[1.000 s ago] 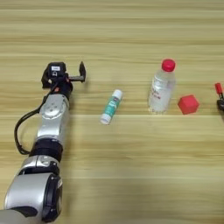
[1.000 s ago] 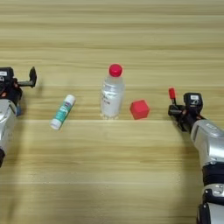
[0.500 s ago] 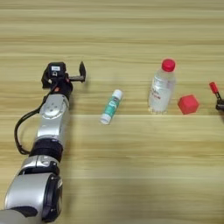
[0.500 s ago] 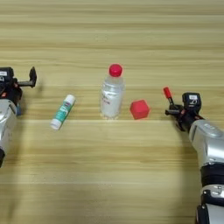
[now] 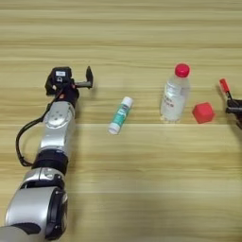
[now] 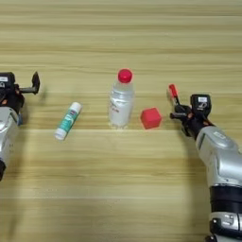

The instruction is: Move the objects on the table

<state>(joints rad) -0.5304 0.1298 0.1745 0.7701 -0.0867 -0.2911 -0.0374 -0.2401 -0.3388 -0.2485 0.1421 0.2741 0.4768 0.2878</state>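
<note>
table (image 5: pixel 142 189) is being viewed from above | right gripper (image 6: pixel 178 112), right of centre, is being kept closed on the red pen (image 6: pixel 173 92) | left gripper (image 5: pixel 80 80), upper left, is being held open, nothing in it | bottle (image 6: pixel 121 99) is standing centre, red cube (image 6: pixel 151 117) just right of it, tube (image 6: pixel 67 121) lying to its left

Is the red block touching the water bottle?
Apart. The right eye view shows a strip of bare table between the small red cube and the bottle; the left eye view shows it too.

Clear plastic bottle with red cap (image 6: pixel 121 100) standing upright, small red cube (image 6: pixel 151 117) sitting just right; green-white tube (image 6: pixel 67 121) lying left; thin red pen (image 6: pixel 174 93) tilting at right.
</note>
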